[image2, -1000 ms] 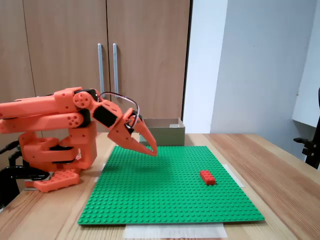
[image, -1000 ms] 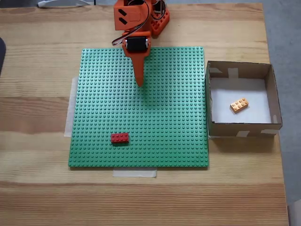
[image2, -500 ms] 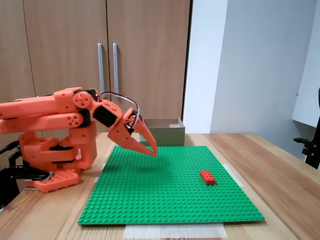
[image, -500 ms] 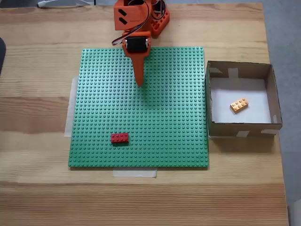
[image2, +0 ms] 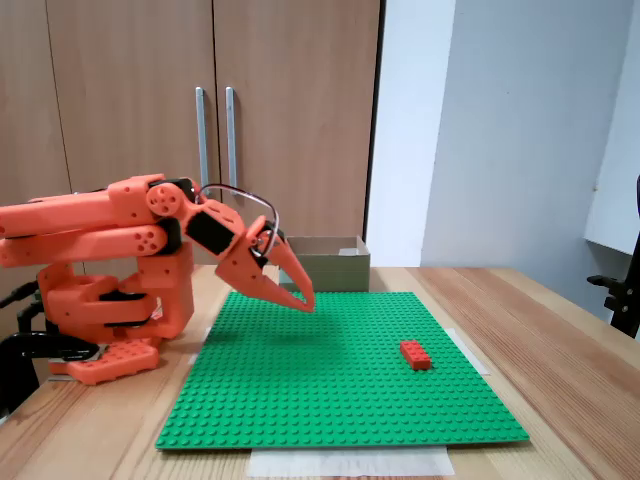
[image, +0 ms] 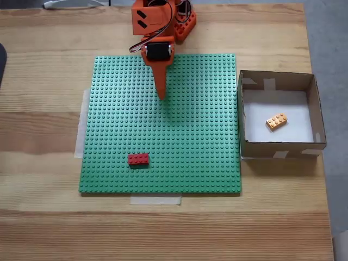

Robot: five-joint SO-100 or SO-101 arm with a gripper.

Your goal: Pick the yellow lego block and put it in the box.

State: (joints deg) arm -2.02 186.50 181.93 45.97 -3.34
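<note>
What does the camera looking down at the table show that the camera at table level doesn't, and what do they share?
Looking down, you see inside the box: the yellow lego block lies on its white bottom, and pale tape patches mark its walls. At table level, you get the height: the hand hangs just above the green baseplate, its jaws together and holding nothing, with wooden cabinet doors behind. Both fixed views share the orange arm, the baseplate, the red brick and the box.
</note>
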